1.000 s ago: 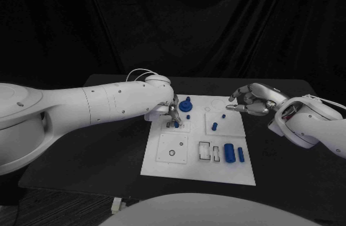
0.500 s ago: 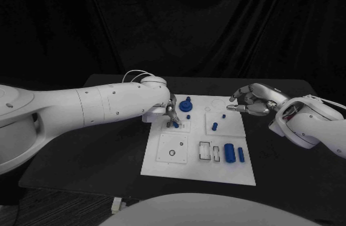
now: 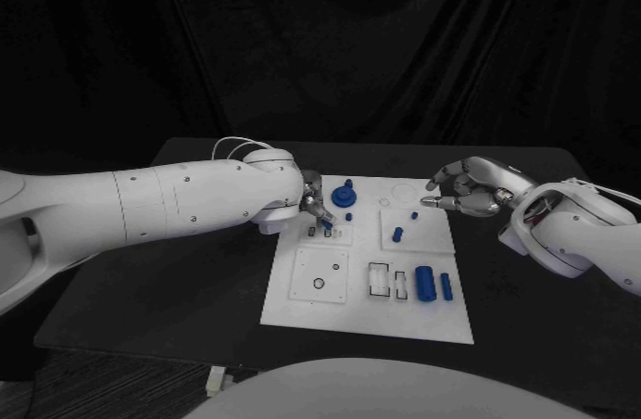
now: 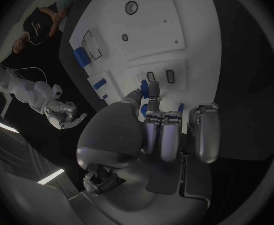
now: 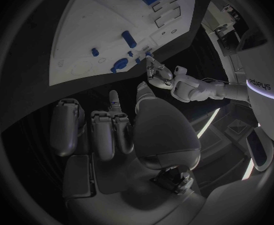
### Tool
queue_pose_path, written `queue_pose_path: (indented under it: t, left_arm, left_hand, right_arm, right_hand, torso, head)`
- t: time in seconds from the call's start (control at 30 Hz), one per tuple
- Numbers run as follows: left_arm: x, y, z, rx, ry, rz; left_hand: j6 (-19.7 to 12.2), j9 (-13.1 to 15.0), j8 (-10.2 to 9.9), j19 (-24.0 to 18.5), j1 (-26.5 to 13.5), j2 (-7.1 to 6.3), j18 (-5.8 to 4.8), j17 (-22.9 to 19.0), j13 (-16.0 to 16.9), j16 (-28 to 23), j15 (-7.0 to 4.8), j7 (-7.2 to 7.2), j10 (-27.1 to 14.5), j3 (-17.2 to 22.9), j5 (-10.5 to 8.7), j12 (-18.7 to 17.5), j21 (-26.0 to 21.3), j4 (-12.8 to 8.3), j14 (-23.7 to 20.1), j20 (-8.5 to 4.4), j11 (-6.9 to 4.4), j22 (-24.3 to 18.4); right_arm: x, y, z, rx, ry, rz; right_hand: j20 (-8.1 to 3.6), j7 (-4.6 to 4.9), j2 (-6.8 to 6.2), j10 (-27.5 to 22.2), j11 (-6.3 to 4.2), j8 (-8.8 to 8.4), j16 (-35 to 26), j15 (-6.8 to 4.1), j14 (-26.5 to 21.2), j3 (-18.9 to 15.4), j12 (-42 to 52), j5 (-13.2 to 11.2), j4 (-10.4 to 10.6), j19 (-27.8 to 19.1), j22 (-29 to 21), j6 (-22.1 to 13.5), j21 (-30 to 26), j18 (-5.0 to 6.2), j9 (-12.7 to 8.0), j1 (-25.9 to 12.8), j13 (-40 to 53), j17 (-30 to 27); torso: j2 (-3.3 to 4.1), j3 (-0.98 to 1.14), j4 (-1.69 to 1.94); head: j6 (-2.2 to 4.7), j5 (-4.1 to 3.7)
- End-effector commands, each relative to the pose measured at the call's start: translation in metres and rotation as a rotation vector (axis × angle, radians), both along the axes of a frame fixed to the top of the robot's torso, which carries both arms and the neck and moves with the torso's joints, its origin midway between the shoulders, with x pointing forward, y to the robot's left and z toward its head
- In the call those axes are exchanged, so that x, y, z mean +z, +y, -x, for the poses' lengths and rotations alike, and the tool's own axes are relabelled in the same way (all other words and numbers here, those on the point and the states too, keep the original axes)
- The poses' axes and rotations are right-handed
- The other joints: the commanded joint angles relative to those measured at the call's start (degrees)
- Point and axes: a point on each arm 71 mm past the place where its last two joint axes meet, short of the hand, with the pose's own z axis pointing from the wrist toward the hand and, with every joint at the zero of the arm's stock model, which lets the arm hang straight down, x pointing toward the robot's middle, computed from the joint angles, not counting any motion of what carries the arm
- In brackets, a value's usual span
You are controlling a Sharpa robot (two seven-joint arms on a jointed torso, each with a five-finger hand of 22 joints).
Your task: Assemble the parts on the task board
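The white task board (image 3: pixel 345 294) lies mid-table. My left hand (image 3: pixel 307 205) hovers over its far left part and pinches a small blue peg (image 3: pixel 326 224) between thumb and a finger; in the left wrist view the peg (image 4: pixel 144 89) hangs just beside two small slots (image 4: pixel 160 76). A blue knob (image 3: pixel 345 196) stands just beyond the left hand. My right hand (image 3: pixel 462 188) hangs over the board's far right edge, fingers curled in with nothing in them. Short blue pegs (image 3: pixel 399 234) stand near it. A thick blue cylinder (image 3: pixel 423 283) and a thinner one (image 3: pixel 445 286) lie at the near right.
Two empty rectangular slots (image 3: pixel 387 280) sit left of the cylinders, and a square plate with a round hole (image 3: pixel 320 284) lies at the board's near left. Bare black table (image 3: pixel 200 280) surrounds the board, with its front edge close below.
My left hand has drawn slightly toward the board's far side with the peg, and its arm has swung left. The right hand has stayed put.
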Motion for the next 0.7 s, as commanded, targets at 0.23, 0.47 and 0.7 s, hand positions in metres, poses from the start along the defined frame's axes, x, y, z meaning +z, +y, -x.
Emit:
queue_pose_path:
  t: [0.23, 0.47, 0.7]
  left_arm:
    - [0.005, -0.005, 0.001, 0.021, -0.080, 0.084]
    - [0.001, 0.000, 0.005, 0.013, -0.108, 0.062]
    - [-0.008, 0.008, 0.013, 0.015, -0.149, 0.055]
  left_hand:
    - [-0.38, 0.23, 0.15, -0.14, 0.39, -0.78, -0.03, 15.08, 14.30, 0.15, -0.25, 0.05, 5.50, 2.10, 0.31, -0.39, -0.34, -1.14, 6.05, -0.35, -0.24, 5.17]
    - [-1.08, 0.41, -0.11, -0.35, 0.03, -1.09, 0.02, 15.08, 12.89, 0.15, -0.10, 0.33, 4.72, 2.91, 0.28, -1.63, -0.63, -0.82, 6.05, -0.25, -0.03, 5.01]
    - [-1.20, 0.44, -0.16, -0.39, -0.14, -1.21, 0.03, 15.08, 12.55, 0.15, -0.04, 0.38, 4.52, 3.05, 0.20, -1.95, -0.68, -0.68, 6.05, -0.20, 0.03, 5.00]
  right_arm:
    - [-0.006, -0.004, 0.001, -0.020, 0.015, 0.008]
    - [-0.006, -0.005, 0.002, -0.022, 0.009, 0.005]
    - [-0.004, -0.007, 0.004, -0.021, -0.005, -0.004]
  right_hand:
    - [0.08, -0.08, -0.17, 5.98, 0.45, 0.22, -0.33, 0.40, 5.44, -0.31, 0.20, 0.27, 0.13, -0.33, 10.35, 0.45, -0.24, 0.89, -0.07, 0.59, 15.09, 13.31]
    - [0.09, -0.07, -0.15, 5.98, 0.47, 0.22, -0.42, 0.41, 5.40, -0.33, 0.20, 0.29, 0.13, -0.42, 10.29, 0.47, -0.44, 0.93, -0.08, 0.65, 15.09, 13.20]
    - [0.10, -0.06, -0.15, 5.98, 0.47, 0.21, -0.42, 0.42, 5.40, -0.35, 0.20, 0.30, 0.12, -0.45, 10.27, 0.48, -0.50, 0.94, -0.09, 0.69, 15.09, 13.20]
  torso:
    - [0.01, 0.01, -0.01]
    - [0.01, 0.00, -0.01]
    - [0.08, 0.01, -0.05]
  head:
    - [-0.01, -0.12]
    - [-0.01, -0.38]
    - [-0.01, -0.26]
